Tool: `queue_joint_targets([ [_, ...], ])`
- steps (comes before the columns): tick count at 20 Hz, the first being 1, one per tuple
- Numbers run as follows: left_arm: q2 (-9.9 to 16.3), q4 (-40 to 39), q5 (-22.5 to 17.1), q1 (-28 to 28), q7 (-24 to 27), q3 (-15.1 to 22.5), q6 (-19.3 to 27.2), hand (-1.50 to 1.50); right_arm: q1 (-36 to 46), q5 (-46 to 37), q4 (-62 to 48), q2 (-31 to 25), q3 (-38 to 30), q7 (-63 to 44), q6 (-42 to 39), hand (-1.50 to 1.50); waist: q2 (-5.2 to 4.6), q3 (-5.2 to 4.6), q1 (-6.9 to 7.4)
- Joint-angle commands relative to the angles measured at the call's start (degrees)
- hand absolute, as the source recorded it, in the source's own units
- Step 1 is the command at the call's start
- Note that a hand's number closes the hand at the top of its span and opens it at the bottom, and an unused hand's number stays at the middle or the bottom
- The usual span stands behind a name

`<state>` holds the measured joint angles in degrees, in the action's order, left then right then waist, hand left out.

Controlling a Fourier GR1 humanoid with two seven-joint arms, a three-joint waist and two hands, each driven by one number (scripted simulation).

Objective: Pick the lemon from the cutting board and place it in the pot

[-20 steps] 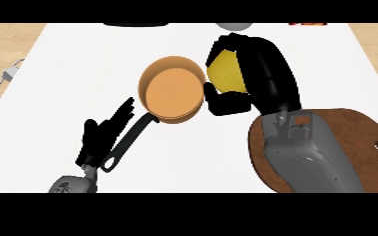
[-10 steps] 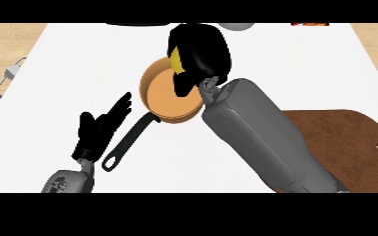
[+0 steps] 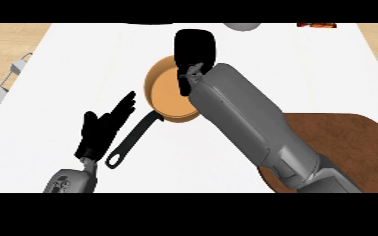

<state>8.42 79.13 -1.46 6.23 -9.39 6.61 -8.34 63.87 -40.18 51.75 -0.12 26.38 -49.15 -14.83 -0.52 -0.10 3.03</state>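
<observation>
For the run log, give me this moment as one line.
right hand: over pot rim, lemon not visible | left hand: open, resting beside pot handle | cutting board: no lemon in view

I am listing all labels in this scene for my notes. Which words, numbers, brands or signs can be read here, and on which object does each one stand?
No text can be read.
The red and dark thing at the top edge may carry print, but it is too small and blurred to read.
The pot, the cutting board and both forearms show no marks.
</observation>
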Motion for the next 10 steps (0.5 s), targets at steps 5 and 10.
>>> queue_joint_targets([
  [5, -1.1, 3.3, 0.4, 0.3, -3.2, 1.0, 0.5, 0.0, 5.6, 13.6, -14.6, 0.1, 3.6, -0.8, 1.8, -1.5, -0.28, 0.06, 1.3],
  [10, -1.3, 1.4, 0.8, 0.4, -0.9, 1.4, 0.0, 0.0, 3.8, 14.9, -5.3, 0.1, -0.9, 5.9, 22.8, -1.5, -0.42, 0.17, 1.81],
])
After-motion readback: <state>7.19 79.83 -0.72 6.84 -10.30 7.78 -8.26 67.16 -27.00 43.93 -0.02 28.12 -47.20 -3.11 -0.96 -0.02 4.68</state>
